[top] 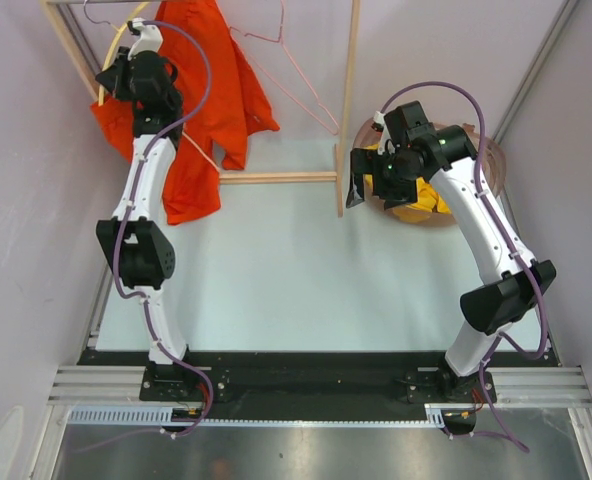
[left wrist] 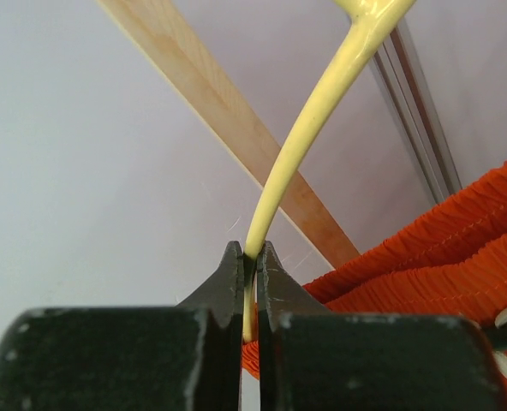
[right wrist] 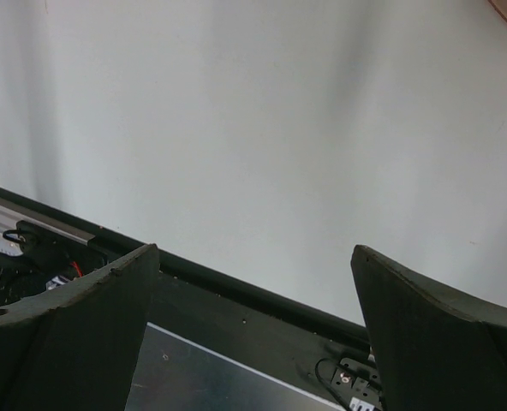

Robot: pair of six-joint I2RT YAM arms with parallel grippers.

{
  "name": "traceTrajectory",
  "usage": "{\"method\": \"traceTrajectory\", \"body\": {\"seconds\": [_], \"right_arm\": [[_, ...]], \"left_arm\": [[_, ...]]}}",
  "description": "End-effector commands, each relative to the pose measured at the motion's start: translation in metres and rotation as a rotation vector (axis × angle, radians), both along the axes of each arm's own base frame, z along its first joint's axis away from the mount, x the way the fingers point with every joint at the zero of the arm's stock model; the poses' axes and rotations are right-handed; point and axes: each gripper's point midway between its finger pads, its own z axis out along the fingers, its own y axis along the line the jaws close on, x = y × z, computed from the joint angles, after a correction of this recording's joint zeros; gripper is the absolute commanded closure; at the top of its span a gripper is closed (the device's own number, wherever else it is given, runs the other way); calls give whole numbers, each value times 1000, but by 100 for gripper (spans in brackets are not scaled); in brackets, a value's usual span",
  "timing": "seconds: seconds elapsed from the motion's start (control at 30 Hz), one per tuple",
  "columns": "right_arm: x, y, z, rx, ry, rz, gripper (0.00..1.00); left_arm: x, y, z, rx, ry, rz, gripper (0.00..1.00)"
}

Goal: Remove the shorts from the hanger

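Observation:
The orange-red shorts (top: 206, 95) hang from a yellow hanger (top: 118, 42) on the wooden rack at the back left, reaching down to the table. My left gripper (top: 112, 80) is up at the hanger, and in the left wrist view it (left wrist: 250, 253) is shut on the yellow hanger's arm (left wrist: 301, 141), with the orange-red elastic waist (left wrist: 442, 257) just to the right. The yellow shorts (top: 418, 200) lie in a round basket (top: 484, 160) at the right. My right gripper (top: 358, 188) is open and empty beside the basket; it (right wrist: 253, 253) faces bare table.
The wooden rack has an upright post (top: 349, 90) and a low crossbar (top: 276, 177) between the two arms. An empty pink wire hanger (top: 288, 55) hangs on the rack. Walls close in on the left and right.

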Motion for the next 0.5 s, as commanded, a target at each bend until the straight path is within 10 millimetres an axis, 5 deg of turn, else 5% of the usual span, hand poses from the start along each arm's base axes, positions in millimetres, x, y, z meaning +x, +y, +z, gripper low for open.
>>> {"method": "traceTrajectory", "body": {"seconds": [0.0,0.47], "right_arm": [[-1,1,17,8,-55,18,0],[-14,-5,21,14,-60,17,0]], "left_arm": [[-31,-11,54,-56,-196,15,100],[-57,-4,77,-261,-553,6,100]]}}
